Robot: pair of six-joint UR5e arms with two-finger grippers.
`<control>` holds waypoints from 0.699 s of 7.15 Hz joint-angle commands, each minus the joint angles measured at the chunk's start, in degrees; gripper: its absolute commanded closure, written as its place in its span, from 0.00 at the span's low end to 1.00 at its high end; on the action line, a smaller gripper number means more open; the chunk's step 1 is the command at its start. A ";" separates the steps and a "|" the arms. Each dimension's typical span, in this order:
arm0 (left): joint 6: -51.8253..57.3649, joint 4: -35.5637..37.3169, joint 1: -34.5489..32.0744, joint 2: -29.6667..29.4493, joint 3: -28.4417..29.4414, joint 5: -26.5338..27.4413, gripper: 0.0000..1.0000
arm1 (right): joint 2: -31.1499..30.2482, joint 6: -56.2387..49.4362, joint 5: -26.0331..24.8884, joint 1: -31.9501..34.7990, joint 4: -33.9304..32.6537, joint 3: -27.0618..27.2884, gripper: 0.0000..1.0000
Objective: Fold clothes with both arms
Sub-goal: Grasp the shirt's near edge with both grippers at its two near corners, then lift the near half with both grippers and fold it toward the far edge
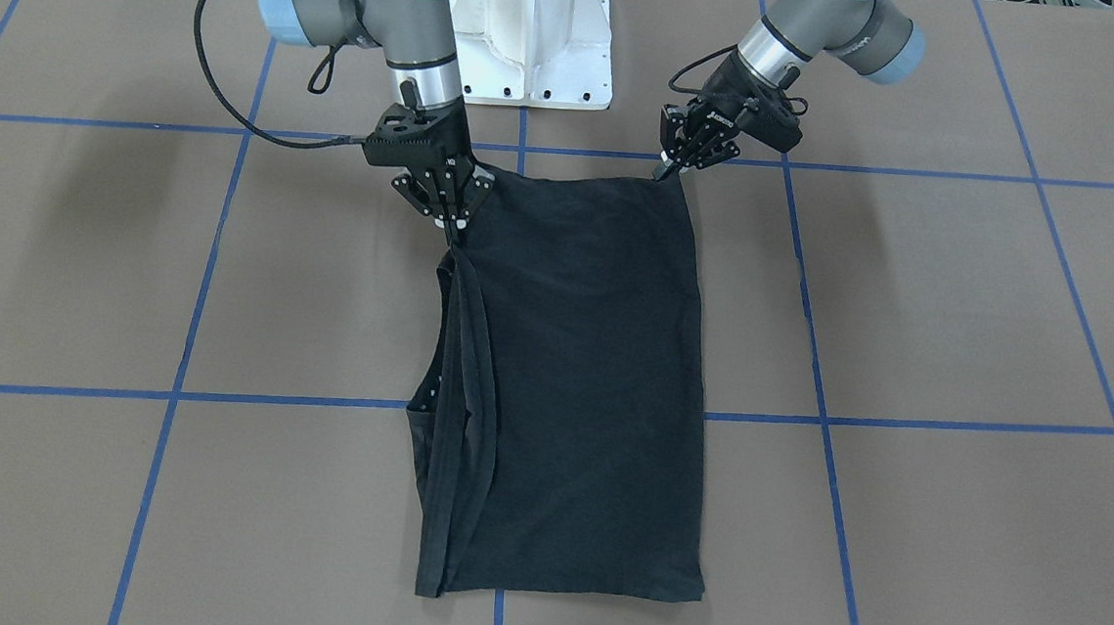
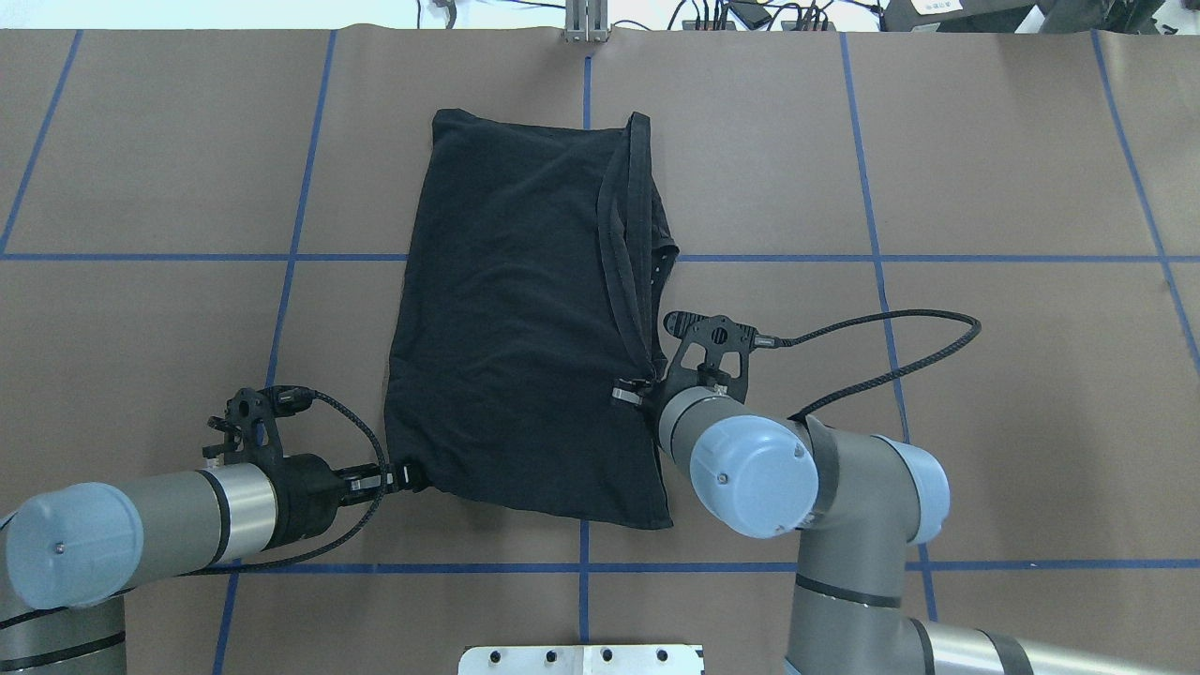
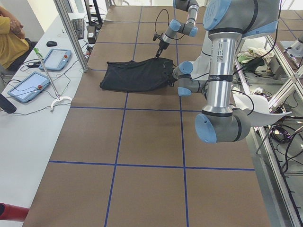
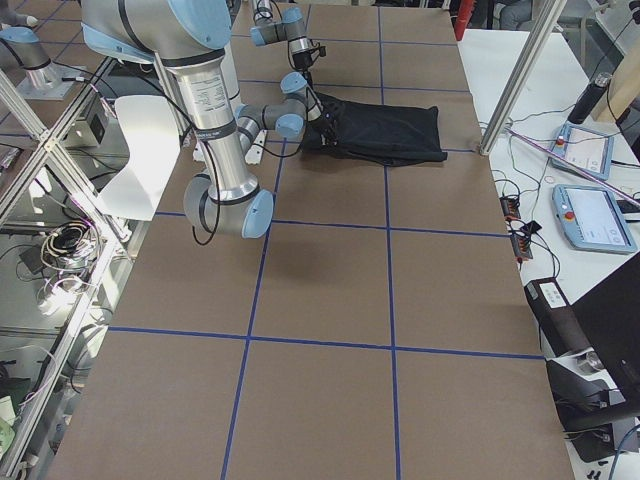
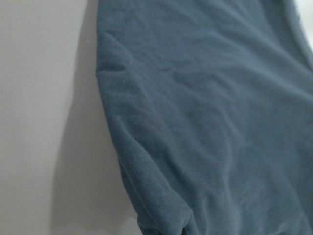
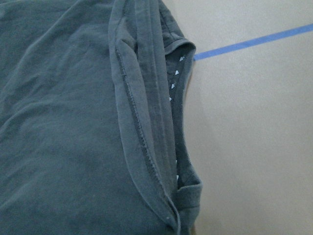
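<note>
Two pinches hold the folded black cotton T-shirt point(image 1: 582, 373) lying on the brown blue-taped table point(image 1: 949, 320): black two-finger left gripper point(image 1: 668, 167) clenched on its robot-side left corner, right gripper point(image 1: 452, 230) on its right hem.

The black T-shirt point(image 2: 506, 309) lay flat but for its lifted near end, folded lengthwise into a long rectangle, midway across the table point(image 2: 937, 141), its far end near the far edge. Hemmed edges were stacked along its right side, where small white marks point(image 6: 172, 85) peeked out. The left gripper point(image 2: 405, 476) pinched its near left corner; the right gripper point(image 2: 626, 394) pinched the hemmed strip's near end.
</note>
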 commanded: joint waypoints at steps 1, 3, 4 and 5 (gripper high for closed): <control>-2.56 2.71 2.54 0.20 -6.33 -0.01 1.00 | -7.22 0.10 -2.76 -5.06 -0.08 9.67 1.00; -3.18 15.59 3.18 -2.24 -14.41 -3.49 1.00 | -8.39 -0.16 -1.46 -4.47 -0.08 12.08 1.00; -3.18 19.74 2.91 -4.61 -15.23 -4.30 1.00 | -8.31 -1.47 1.77 -1.77 -0.08 12.08 1.00; -2.92 23.96 2.22 -8.03 -15.15 -5.88 1.00 | -7.78 -2.26 5.20 1.30 -0.08 11.91 1.00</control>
